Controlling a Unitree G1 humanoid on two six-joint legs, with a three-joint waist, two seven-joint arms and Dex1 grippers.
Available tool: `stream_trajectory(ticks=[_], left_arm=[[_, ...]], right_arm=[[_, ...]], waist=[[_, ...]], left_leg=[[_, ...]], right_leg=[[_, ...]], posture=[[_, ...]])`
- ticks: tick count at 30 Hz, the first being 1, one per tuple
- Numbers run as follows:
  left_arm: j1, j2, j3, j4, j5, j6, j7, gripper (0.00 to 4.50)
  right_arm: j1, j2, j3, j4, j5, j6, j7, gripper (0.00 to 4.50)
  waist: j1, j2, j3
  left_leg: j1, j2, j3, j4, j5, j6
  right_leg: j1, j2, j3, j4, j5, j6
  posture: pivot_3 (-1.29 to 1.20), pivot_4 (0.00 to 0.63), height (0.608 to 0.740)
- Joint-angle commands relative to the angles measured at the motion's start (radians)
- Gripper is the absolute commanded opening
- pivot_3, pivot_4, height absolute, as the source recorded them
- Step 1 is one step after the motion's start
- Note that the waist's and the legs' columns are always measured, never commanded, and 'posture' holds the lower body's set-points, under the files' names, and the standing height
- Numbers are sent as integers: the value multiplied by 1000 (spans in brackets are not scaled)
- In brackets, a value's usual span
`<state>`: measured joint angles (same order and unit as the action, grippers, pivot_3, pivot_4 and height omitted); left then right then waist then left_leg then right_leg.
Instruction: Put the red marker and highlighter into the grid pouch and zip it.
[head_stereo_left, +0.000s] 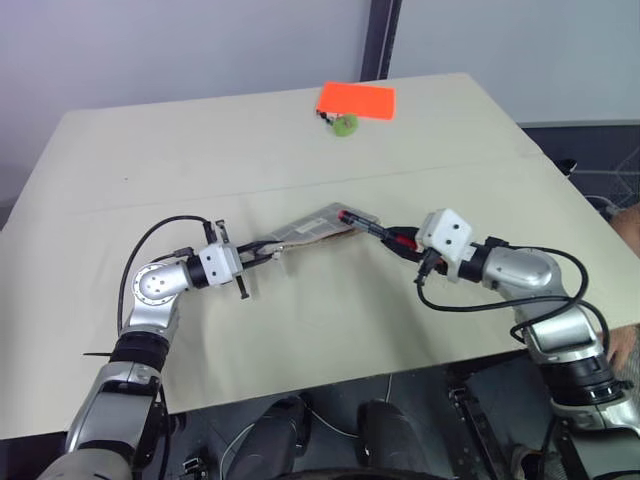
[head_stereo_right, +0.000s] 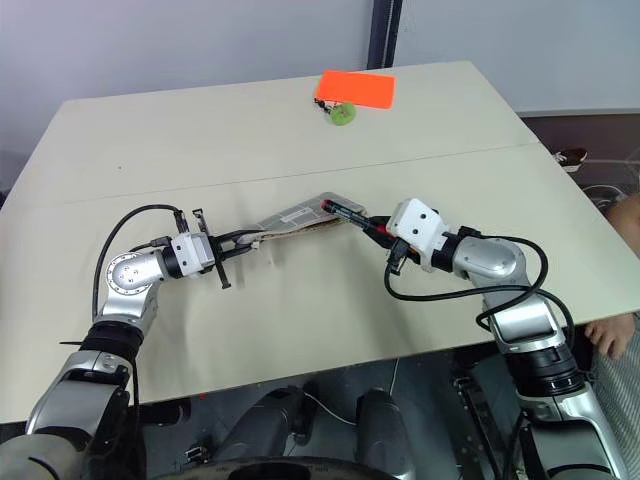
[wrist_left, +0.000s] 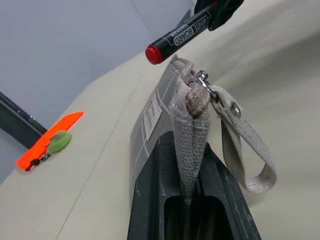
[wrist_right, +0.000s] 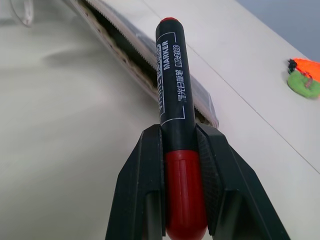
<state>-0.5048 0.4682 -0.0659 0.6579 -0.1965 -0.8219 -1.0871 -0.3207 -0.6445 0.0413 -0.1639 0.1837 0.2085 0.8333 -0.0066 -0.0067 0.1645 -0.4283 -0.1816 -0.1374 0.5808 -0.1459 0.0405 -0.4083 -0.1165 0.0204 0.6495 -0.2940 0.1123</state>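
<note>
Nearest the robot, at about eight o'clock on the bench (head_stereo_left: 300, 340), the left end effector (head_stereo_left: 262, 254) is clamping fully shut on one end of the grid pouch (head_stereo_left: 318, 228), holding it lifted and edge-up off the surface. In the left wrist view the fabric is sitting pinched between the two black fingers (wrist_left: 227, 200), with the zipper pull (wrist_left: 202, 79) and a grey wrist strap (wrist_left: 247, 150) hanging at the top.

At about four o'clock, the right end effector (head_stereo_left: 398, 238) is gripping the red marker (head_stereo_left: 375, 229), its jaws closed narrowly around the red part of the barrel while the black part is pointing toward the pouch. The marker's tip is sitting right at the pouch's far end, at or just beside the zipper line; whether it is already inside the opening cannot be told.

Farther off, near twelve o'clock, an orange-red card (head_stereo_left: 357, 100) and a small green round object (head_stereo_left: 345, 125) are lying together, well apart from the work.

By my judgement the task is well under way: the marker is being lined up for insertion but is not yet in. The highlighter is most likely in the pouch already, and the zipping is still to come.
</note>
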Motion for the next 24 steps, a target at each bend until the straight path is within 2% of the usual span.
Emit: stream_trajectory(ticks=[1,7,12,16,24], left_arm=[[2,14,12,-35,-8,-9,10,0],[5,19,15,-37,-7,-12,15,0],[1,18,13,-37,-7,-9,20,0],[-7,15,7,-38,-3,-6,18,0],[-15,11,1,-47,5,1,27,0]], right_arm=[[38,-19,-67,-87,86,-26,53,356],[96,-105,-3,-57,-34,-105,99,356],[42,-96,43,64,-169,-162,11,356],[8,-54,45,79,-160,-167,-6,356],[39,-64,19,26,-106,-159,46,356]], waist=[[2,0,0],[0,0,0],[-4,0,0],[-4,0,0],[2,0,0]], left_leg=[[0,0,0,0,0,0],[0,0,0,0,0,0],[0,0,0,0,0,0],[0,0,0,0,0,0],[0,0,0,0,0,0]], right_leg=[[0,0,0,0,0,0],[0,0,0,0,0,0],[1,0,0,0,0,0],[0,0,0,1,0,0],[0,0,0,0,0,0]], posture=[[0,150,740],[0,150,740],[0,150,740],[0,150,740],[0,150,740]])
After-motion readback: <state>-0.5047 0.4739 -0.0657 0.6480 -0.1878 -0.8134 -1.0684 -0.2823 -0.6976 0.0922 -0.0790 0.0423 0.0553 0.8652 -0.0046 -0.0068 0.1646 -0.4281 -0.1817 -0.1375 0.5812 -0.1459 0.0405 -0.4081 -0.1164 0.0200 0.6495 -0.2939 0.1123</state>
